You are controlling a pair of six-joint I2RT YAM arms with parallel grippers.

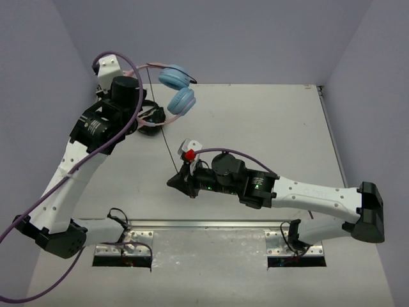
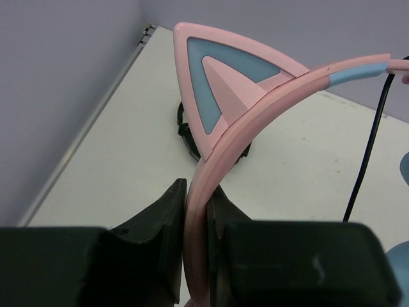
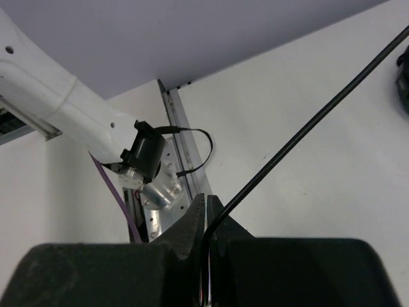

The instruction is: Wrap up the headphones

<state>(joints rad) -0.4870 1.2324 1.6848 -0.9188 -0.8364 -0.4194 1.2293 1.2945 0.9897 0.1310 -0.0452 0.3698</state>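
My left tool [image 2: 195,214] is clamped on the pink headband [image 2: 268,96] of the headphones [image 1: 181,101], holding them above the far left corner of the worktop [image 1: 275,128]. My right tool [image 3: 206,214], pinched tight on the black cable [image 3: 307,128], sits near the worktop's middle, with the cable stretched straight between the two.

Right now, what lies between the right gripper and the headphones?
The cable, running from the right gripper up to the headphones above the table; the top view shows it.
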